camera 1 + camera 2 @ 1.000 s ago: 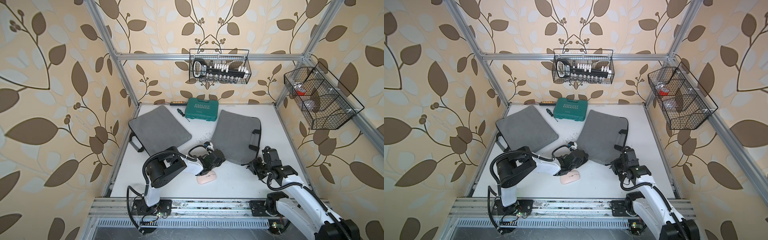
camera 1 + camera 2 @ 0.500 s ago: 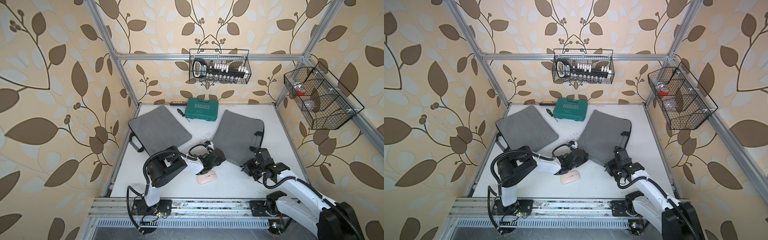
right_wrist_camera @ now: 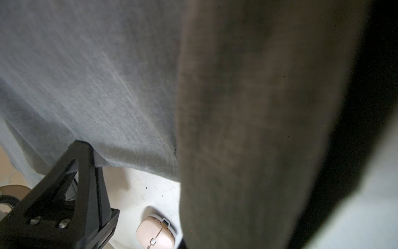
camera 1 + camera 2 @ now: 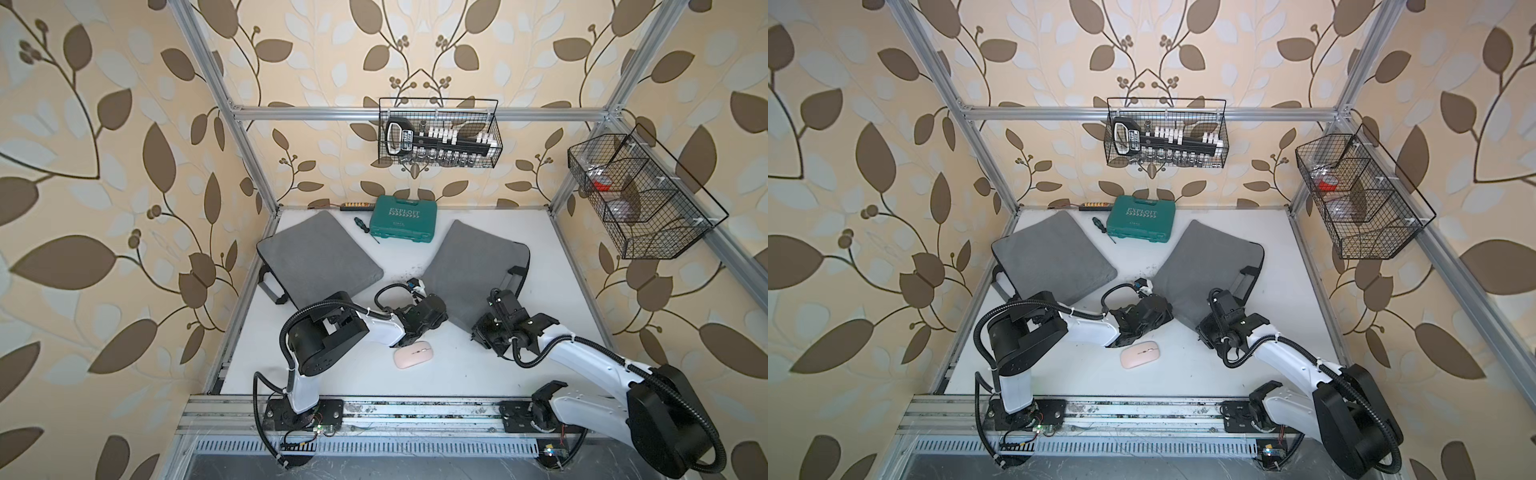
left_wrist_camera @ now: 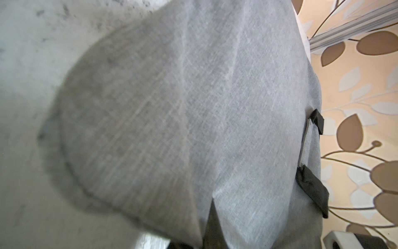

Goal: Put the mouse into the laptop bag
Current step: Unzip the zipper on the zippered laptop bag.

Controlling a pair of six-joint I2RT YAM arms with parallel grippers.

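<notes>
In both top views the pink mouse (image 4: 413, 354) lies on the white tabletop (image 4: 457, 376) near the front, between the 2 arms and just clear of the laptop bag (image 4: 473, 270), so it is not in the bag yet. The left gripper (image 4: 444, 316) sits at that bag's near corner, with the right gripper (image 4: 481, 332) at the near edge beside it. A 2nd grey bag (image 4: 316, 257) lies well apart, untouched.

In the left wrist view, grey cloth of the laptop bag (image 5: 183, 107) fills the picture, with its black handle (image 5: 312, 189) along one side. The left fingers show only as dark tips at the bottom edge.

In the right wrist view, the left gripper's fingers (image 3: 86, 163) are clenched on the bag's hem and raise a small peak in the cloth. The mouse (image 3: 155, 235) shows on the tabletop past the raised edge. A dark, blurred fold hangs against the lens. The right fingers are clenched and seem to pinch that fold, though they are hidden.

The step in hand looks like opening the bag. To do it well, the 2 grips should lift only the top layer and spread it, so a clear gap faces the mouse. Then 1 arm would have to let go to fetch the mouse while the other holds the gap. Thin cloth may slip.
</notes>
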